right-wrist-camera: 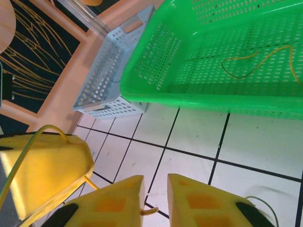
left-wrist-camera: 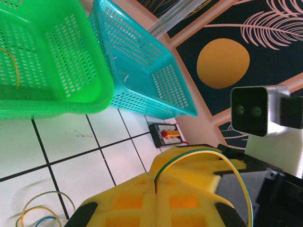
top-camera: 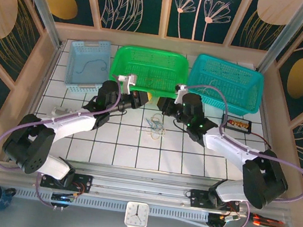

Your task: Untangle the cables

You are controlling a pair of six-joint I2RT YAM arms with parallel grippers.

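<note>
**Holding a yellow-green cable [left-wrist-camera: 208, 153] by the green basket [right-wrist-camera: 199, 101]**

My left gripper [left-wrist-camera: 155, 189] is clamped fully closed on that cable, just in front of the basket's near rim. My right gripper [right-wrist-camera: 156, 198] sits close beside it, fingers a narrow gap apart, with a yellow wire end [right-wrist-camera: 149, 212] in the gap; I cannot tell whether they touch it. The loose cables [top-camera: 156, 126] lie on the tiles [top-camera: 129, 144] in front of the basket, near it. Another yellow cable [right-wrist-camera: 277, 48] lies inside the basket.

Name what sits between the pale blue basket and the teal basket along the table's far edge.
The green basket stands between them, as the top view shows.
</note>
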